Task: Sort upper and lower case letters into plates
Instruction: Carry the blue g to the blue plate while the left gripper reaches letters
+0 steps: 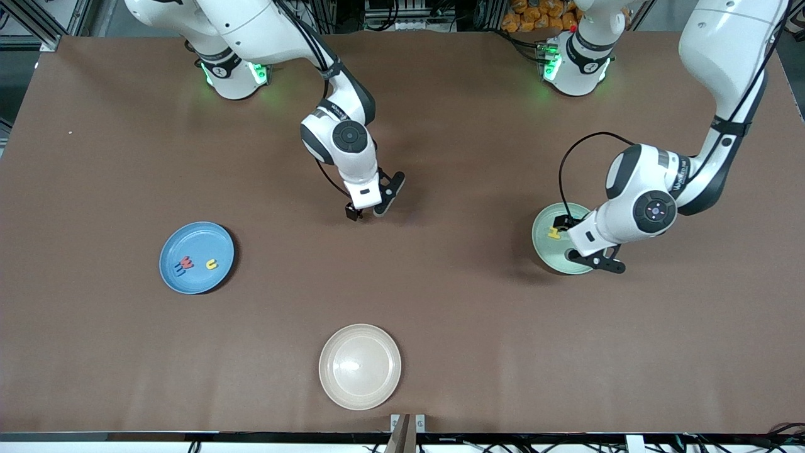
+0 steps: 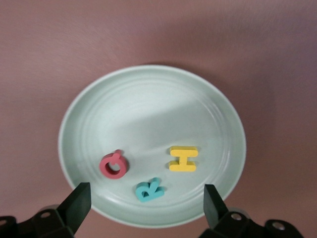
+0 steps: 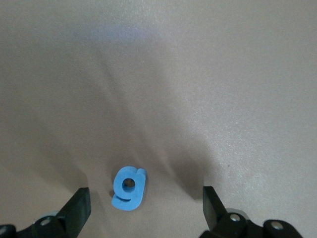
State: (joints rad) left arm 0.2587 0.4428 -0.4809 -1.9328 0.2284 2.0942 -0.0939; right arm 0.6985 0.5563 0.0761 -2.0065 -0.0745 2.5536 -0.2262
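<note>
In the front view, the blue plate (image 1: 197, 257) lies on the brown desk (image 1: 440, 314) toward the right arm's end and carries three small letters, a red one (image 1: 186, 260), a blue one (image 1: 180, 270) and a yellow one (image 1: 212, 264); the mint green plate (image 1: 546, 234) lies toward the left arm's end, and an empty cream-white plate (image 1: 360, 366) sits nearest the camera. The right gripper (image 1: 366, 214) hangs low over bare desk near the middle, and the left gripper (image 1: 582, 242) is over the green plate. In the left wrist view, that plate (image 2: 148, 99) holds a red letter (image 2: 114, 165), a teal R (image 2: 149, 189) and a yellow H (image 2: 183, 158), all lying flat and apart, with the left gripper (image 2: 146, 201) spread wide and empty above them. In the right wrist view, a blue lowercase g (image 3: 128, 188) lies flat on the desk, between the spread, empty fingers of the right gripper (image 3: 143, 203). The g looks light, stiff and thin, so it should be pinched across its narrow edges, low against the desk; a shallow grip could flip or skid it.
</note>
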